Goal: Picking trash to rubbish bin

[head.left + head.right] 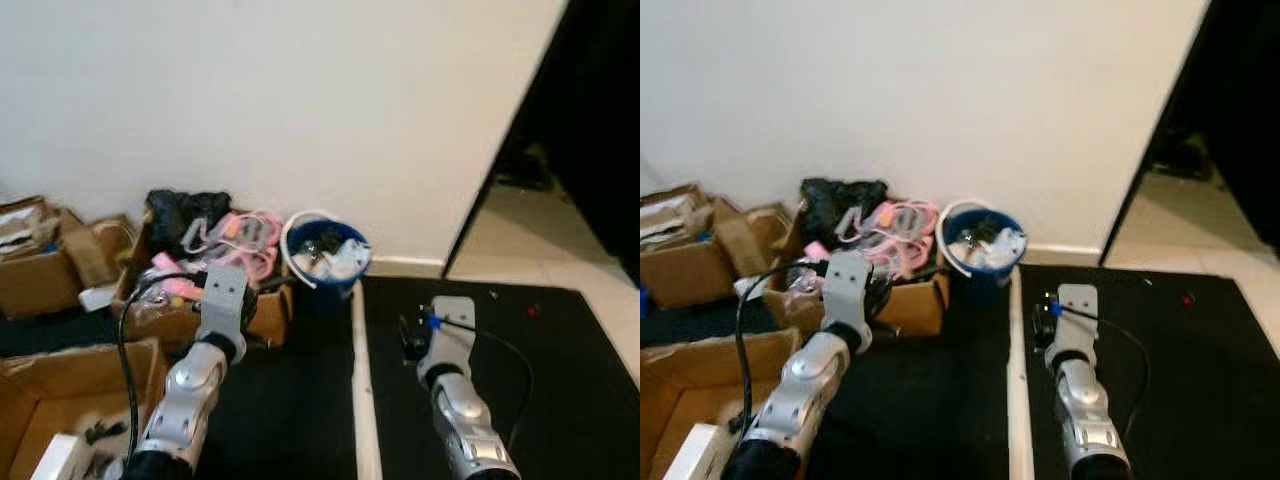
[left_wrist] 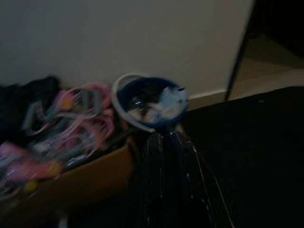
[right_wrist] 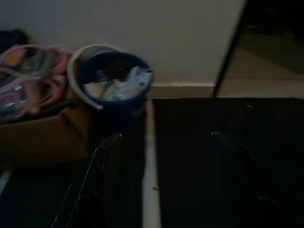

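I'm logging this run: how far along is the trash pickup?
Done: the blue bin by the wall already holds crumpled white trash. In hand: nothing that I can see; the right gripper is open and empty over the black mat, and the left gripper points at the bin. Left: a small red bit and a small pale bit on the black mat.

A small blue rubbish bin (image 1: pixel 325 262) is standing upright on the floor against the white wall, just beside a cardboard box. A white handle is hanging over its left rim. Crumpled white and pale trash (image 1: pixel 335 260) is sitting inside, filling it nearly to the rim.
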Motion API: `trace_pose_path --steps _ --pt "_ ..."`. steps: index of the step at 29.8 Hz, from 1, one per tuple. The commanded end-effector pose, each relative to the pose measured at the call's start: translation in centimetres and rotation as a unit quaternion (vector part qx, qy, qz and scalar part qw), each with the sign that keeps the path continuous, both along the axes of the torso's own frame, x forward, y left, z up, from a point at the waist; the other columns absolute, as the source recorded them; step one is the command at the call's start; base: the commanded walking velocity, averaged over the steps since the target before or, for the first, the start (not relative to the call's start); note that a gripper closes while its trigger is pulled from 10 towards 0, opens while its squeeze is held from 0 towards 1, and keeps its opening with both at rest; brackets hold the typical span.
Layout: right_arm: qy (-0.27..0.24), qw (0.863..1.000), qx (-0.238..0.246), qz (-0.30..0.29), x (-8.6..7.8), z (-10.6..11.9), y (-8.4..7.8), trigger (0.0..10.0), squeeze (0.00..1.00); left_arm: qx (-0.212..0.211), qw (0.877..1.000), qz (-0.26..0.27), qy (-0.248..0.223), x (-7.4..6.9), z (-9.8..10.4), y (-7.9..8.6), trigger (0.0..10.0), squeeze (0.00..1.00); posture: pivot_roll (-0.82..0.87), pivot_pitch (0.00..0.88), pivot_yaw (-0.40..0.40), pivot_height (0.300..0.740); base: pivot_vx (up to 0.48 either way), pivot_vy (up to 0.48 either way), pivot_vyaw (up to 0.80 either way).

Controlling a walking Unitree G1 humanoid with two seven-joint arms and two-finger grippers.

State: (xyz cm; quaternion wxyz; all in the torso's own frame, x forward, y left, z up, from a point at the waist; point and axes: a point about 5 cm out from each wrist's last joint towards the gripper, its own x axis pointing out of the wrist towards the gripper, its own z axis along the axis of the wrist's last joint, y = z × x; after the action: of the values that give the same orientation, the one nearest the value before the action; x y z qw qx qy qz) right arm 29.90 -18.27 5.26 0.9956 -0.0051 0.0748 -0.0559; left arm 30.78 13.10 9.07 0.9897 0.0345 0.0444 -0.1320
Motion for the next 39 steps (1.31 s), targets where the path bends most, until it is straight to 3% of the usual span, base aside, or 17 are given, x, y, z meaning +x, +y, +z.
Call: trace_pose_path --steps 1,39 --pt "0.010 1.000 0.000 -0.003 -0.29 -0.38 -0.05 10.0 0.00 0.006 1.000 -0.005 0.005 -0.21 -0.34 -0.16 10.0 0.00 -0.03 0.060 0.029 0.740 0.000 0.000 -0.80" --pt "0.012 1.000 -0.004 -0.008 -0.42 -0.47 0.02 10.0 0.00 0.007 1.000 -0.011 0.005 -0.22 -0.38 -0.22 10.0 0.00 -0.03 0.058 0.032 0.740 0.000 0.000 -0.80"
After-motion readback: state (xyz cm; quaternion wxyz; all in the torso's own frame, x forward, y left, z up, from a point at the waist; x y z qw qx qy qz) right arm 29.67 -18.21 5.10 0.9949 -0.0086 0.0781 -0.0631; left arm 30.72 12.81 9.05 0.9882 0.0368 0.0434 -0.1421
